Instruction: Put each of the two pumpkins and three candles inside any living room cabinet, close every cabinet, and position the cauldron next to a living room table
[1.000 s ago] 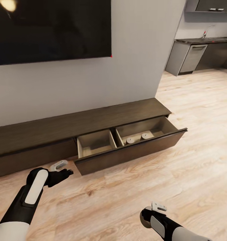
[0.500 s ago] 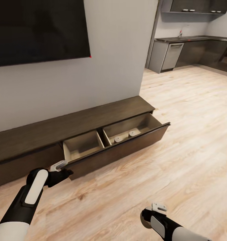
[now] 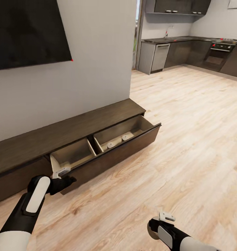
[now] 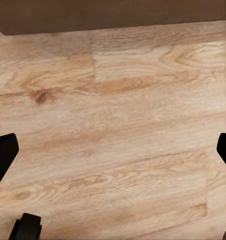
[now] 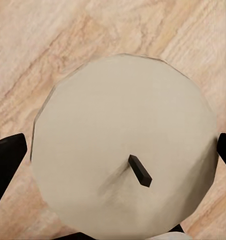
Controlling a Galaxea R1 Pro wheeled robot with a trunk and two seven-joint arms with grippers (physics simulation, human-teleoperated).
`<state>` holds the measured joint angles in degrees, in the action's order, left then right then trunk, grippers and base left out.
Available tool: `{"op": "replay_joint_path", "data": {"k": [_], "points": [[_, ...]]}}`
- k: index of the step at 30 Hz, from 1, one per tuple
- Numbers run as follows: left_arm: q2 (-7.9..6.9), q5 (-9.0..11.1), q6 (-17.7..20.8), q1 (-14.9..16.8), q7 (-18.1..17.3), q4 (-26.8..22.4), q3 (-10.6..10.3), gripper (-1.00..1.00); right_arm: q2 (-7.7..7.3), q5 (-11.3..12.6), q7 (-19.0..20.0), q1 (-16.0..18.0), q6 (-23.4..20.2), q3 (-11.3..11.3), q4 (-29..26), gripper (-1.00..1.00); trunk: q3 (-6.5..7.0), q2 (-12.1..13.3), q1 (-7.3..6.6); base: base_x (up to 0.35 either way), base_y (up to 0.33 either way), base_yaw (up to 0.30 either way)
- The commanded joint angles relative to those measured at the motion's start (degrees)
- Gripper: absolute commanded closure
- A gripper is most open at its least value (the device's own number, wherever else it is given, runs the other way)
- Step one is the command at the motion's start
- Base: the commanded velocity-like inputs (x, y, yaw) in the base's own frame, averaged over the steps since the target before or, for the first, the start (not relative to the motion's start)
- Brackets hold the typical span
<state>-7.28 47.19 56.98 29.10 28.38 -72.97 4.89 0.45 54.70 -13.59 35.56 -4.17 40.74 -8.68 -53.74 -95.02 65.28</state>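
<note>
The long dark-brown cabinet (image 3: 62, 129) runs along the wall with one wide drawer (image 3: 115, 156) pulled out. Its right compartment holds two pale candles (image 3: 111, 144) (image 3: 126, 137); the left compartment looks empty. My left gripper (image 3: 67, 179) hovers low by the drawer's left front corner, and in the left wrist view this gripper (image 4: 113, 152) is open over bare floor. My right gripper (image 3: 154, 226) hangs near the floor, shut on a third candle (image 5: 122, 150) whose cream top and dark wick show between the fingers (image 5: 7, 159). Pumpkins, cauldron and table are out of view.
A large black TV (image 3: 24, 31) hangs on the grey wall above the cabinet. Light wood floor (image 3: 188, 139) stretches wide to the right toward grey kitchen units (image 3: 188, 50) at the back.
The whole picture has slid left, so the camera has turned right and more kitchen shows. Both arms keep their places in the view; the right still holds the candle.
</note>
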Motion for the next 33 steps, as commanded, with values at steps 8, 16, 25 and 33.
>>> {"op": "replay_joint_path", "data": {"k": [8, 16, 25, 33], "points": [[-0.02, 0.55, 0.14, 0.01, 0.54, -0.07, 0.03, -1.00, -0.03, 0.14, -0.38, 0.04, -0.31, 0.32, -0.11, 1.00, -0.04, -0.02, 0.00, 0.000, 0.000, -0.277], [-0.02, 0.48, 0.14, -0.01, 0.54, -0.07, 0.03, -1.00, -0.03, 0.14, -0.38, 0.04, -0.31, 0.35, -0.08, 1.00, -0.04, -0.02, 0.00, 0.000, 0.000, -0.277], [-0.02, 0.52, 0.14, 0.00, 0.54, -0.07, 0.03, -1.00, -0.05, 0.14, -0.38, 0.04, -0.31, 0.34, -0.02, 1.00, -0.04, -0.02, 0.00, 0.000, 0.000, -0.277], [-0.02, 0.51, 0.14, -0.01, 0.54, -0.07, 0.03, -1.00, -0.07, 0.20, -0.38, 0.04, -0.31, 0.38, -0.04, 1.00, -0.04, -0.02, 0.00, 0.000, 0.000, -0.277]]}}
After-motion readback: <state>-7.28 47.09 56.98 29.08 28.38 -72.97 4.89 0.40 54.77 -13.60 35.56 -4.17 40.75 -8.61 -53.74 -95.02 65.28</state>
